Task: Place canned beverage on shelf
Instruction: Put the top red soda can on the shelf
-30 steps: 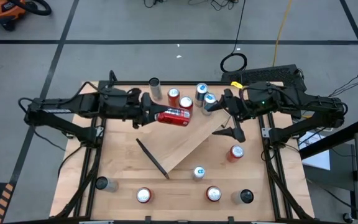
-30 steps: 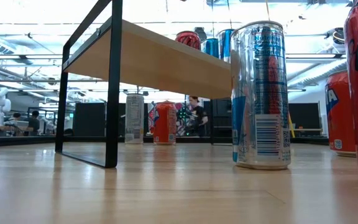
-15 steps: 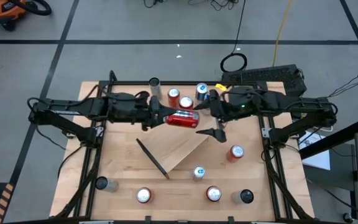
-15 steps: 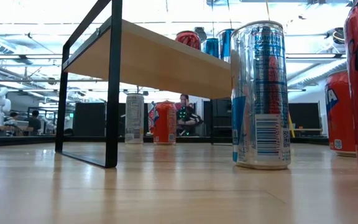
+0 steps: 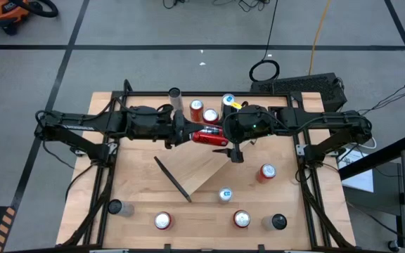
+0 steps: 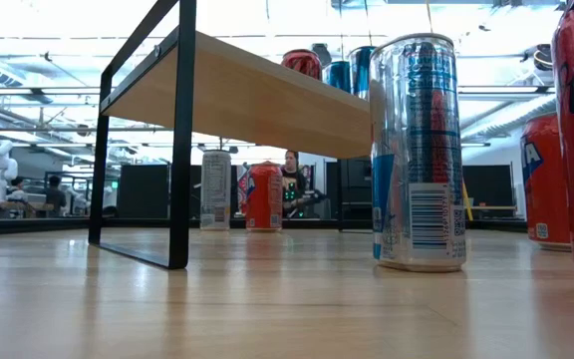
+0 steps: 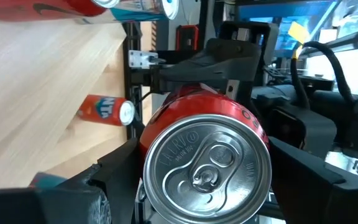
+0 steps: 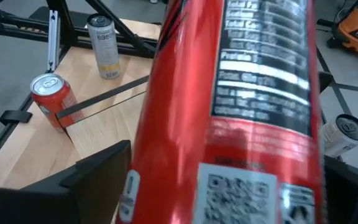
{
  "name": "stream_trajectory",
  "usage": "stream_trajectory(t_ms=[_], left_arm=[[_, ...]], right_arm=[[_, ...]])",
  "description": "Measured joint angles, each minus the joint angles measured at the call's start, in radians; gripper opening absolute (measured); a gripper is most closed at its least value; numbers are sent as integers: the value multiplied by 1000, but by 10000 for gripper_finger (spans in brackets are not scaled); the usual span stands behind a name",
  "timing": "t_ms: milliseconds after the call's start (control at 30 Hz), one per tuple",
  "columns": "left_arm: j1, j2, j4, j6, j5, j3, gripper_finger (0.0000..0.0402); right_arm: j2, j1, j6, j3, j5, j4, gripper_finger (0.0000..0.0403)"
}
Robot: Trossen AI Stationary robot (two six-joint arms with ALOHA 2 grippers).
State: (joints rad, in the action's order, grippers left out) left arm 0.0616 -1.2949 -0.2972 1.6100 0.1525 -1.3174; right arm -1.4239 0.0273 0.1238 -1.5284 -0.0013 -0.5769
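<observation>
My left gripper [image 5: 187, 135] is shut on a red can [image 5: 206, 135] that lies level above the far end of the shelf [image 5: 201, 167]. The shelf is a light-wood board with a black bracket [image 5: 172, 179] that stands slantwise on the table. My right gripper [image 5: 229, 135] is open. Its fingers stand on either side of the can's other end [image 8: 229, 112], apart from it. In the low view a red can [image 6: 302, 62] and two blue cans [image 6: 342, 72] stand on the shelf [image 6: 257, 100]. My left gripper pinches the red can's round side [image 7: 151, 146] between its two fingers [image 7: 114, 171], near the can's top end with the pull tab [image 7: 207, 174]. The fingers come level from the table's left and lie along the can. The can is level and lifted clear of the shelf.
Loose cans stand on the table near its front edge [image 5: 162, 221] [image 5: 241, 219] [image 5: 278, 222], beside the shelf [image 5: 225, 195] [image 5: 267, 171] and at the far edge [image 5: 174, 95] [image 5: 195, 109]. The black table frame [image 5: 304, 176] runs along the sides.
My right gripper has gone toward the table's left edge to the red can, still open, and its fingers now stand around the can's free end. My left gripper has carried the can a little toward the table's right edge, keeping it level.
</observation>
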Motion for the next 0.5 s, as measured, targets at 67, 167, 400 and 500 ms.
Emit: stream_trajectory(t_ms=[67,167,400,500], left_arm=[[0,1,-4,0,-1,0,283],[0,0,-7,0,-3,0,283],[0,1,-5,-10,-5,0,283],[0,1,-4,-18,-3,0,284]], right_arm=[[0,0,1,0,0,6,354],[0,0,1,0,0,5,329],[0,0,1,0,2,2,278],[1,0,2,0,4,3,274]])
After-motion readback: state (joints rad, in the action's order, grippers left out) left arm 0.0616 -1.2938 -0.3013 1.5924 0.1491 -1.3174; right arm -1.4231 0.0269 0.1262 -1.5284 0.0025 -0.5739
